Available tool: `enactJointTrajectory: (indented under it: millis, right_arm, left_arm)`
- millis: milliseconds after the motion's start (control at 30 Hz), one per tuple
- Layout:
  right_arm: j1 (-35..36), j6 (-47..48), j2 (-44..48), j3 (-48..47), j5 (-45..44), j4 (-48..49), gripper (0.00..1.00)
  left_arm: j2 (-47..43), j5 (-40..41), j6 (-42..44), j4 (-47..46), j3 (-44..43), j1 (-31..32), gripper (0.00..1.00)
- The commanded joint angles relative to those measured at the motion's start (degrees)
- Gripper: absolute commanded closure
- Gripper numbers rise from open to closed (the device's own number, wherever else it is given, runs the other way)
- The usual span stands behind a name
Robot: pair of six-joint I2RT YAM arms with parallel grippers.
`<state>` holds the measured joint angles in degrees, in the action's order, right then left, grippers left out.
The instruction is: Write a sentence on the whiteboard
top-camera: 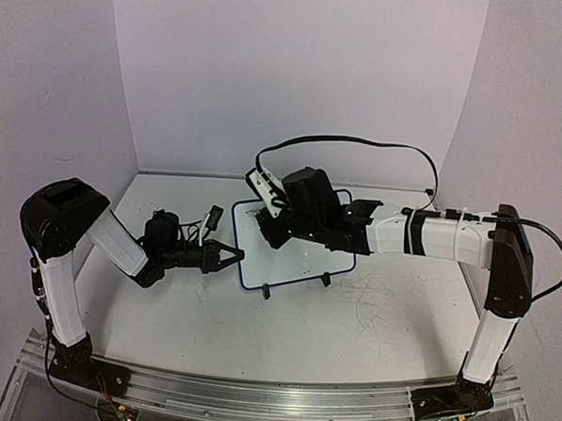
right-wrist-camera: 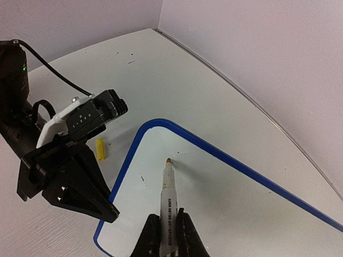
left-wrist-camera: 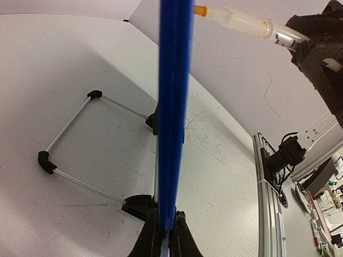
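Note:
The whiteboard (top-camera: 302, 264), white with a thin blue frame, stands tilted on two black feet mid-table. My left gripper (top-camera: 233, 257) is shut on its left frame edge; in the left wrist view the blue frame (left-wrist-camera: 174, 107) runs edge-on between the shut fingers (left-wrist-camera: 150, 241). My right gripper (right-wrist-camera: 167, 235) is shut on a marker (right-wrist-camera: 168, 201) with an orange tip. The tip is at or just above the board's surface (right-wrist-camera: 225, 203) near its upper left corner. No yellow lettering shows on the board, only small dark specks. The marker also shows in the left wrist view (left-wrist-camera: 241, 22).
A small yellow cap (right-wrist-camera: 100, 149) lies on the table just left of the board. A wire stand with black corners (left-wrist-camera: 69, 144) props the board behind. Thin grey scratches (top-camera: 380, 305) mark the tabletop right of the board. Purple walls close three sides.

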<state>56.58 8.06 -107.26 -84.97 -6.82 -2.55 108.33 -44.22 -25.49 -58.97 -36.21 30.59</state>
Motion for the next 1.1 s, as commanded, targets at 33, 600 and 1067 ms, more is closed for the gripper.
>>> enactJointTrajectory:
  millis: [33,600,1067]
  right_arm:
    - [0.27,-0.82,-0.45,0.03,-0.3,2.01,1.0]
    - [1.33,-2.33,0.2,2.94,0.84,1.99,1.0]
    - [2.19,-2.79,0.95,2.73,0.99,1.98,1.0]
  left_arm:
    - [-1.15,0.54,0.31,0.49,-0.61,-0.05,1.0]
    - [-1.37,0.72,0.35,0.84,-0.79,-0.01,1.0]
    - [-1.46,0.58,0.41,1.0,-0.68,-0.02,1.0]
